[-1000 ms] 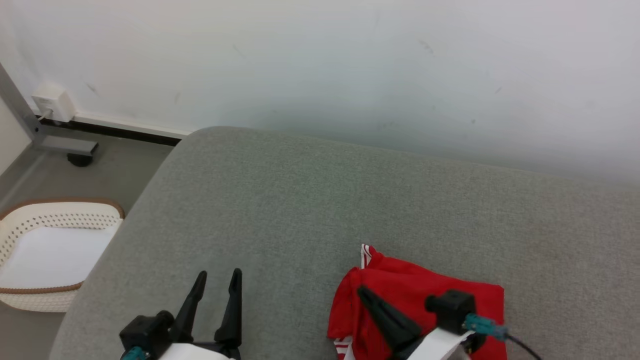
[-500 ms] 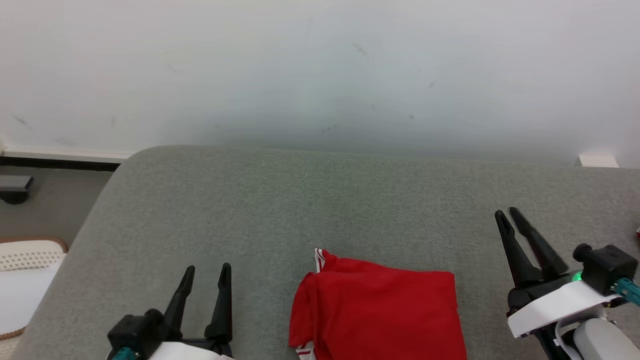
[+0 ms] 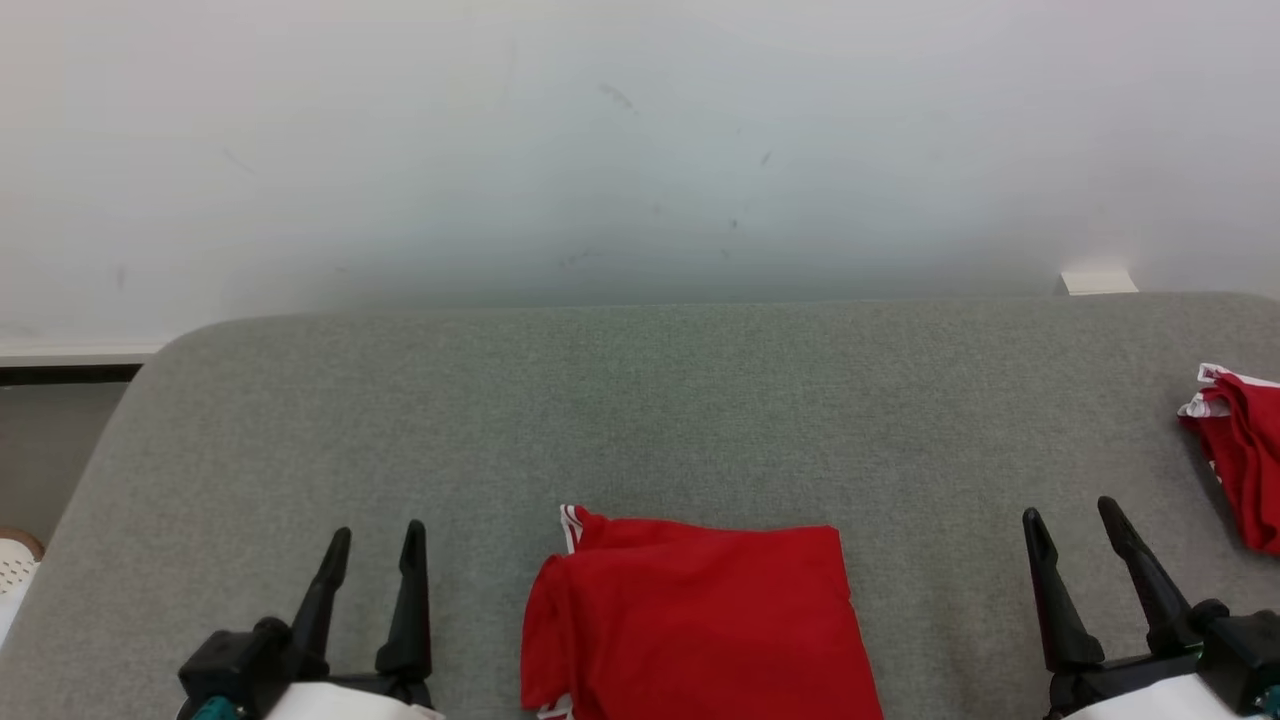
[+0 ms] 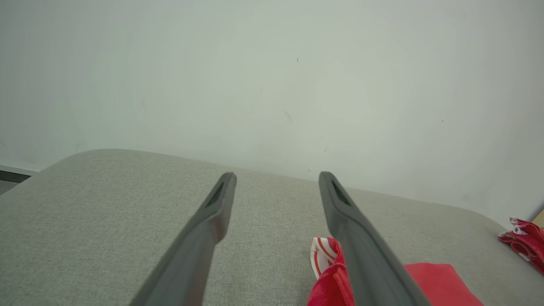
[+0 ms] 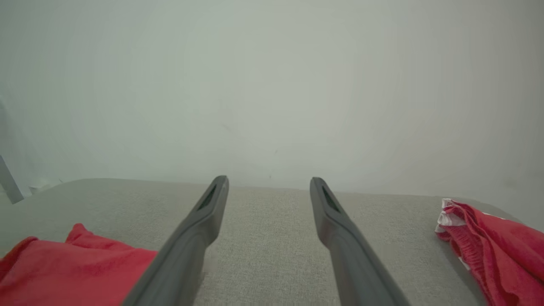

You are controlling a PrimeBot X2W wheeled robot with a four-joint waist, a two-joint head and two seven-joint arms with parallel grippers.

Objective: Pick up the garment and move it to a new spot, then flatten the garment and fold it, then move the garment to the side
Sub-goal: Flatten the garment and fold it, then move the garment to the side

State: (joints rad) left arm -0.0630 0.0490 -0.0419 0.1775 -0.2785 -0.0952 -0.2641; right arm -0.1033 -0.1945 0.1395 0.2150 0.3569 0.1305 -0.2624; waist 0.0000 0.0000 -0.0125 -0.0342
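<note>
Left gripper (image 3: 377, 531), right gripper (image 3: 1069, 509) are hanging released | folded garment (image 3: 700, 620) is lying between grippers (image 3: 408, 590) | judging: pinching crumpled garment (image 3: 1245, 450), right of fingers, deep.

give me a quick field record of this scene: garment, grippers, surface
surface: grey table top against a pale wall
garment: red, folded flat, at the near edge between the grippers
other garment: red, crumpled, far right
left gripper: open, empty, left of the garment
right gripper: open, empty, right of the garment
contact: neither gripper touches cloth
</note>
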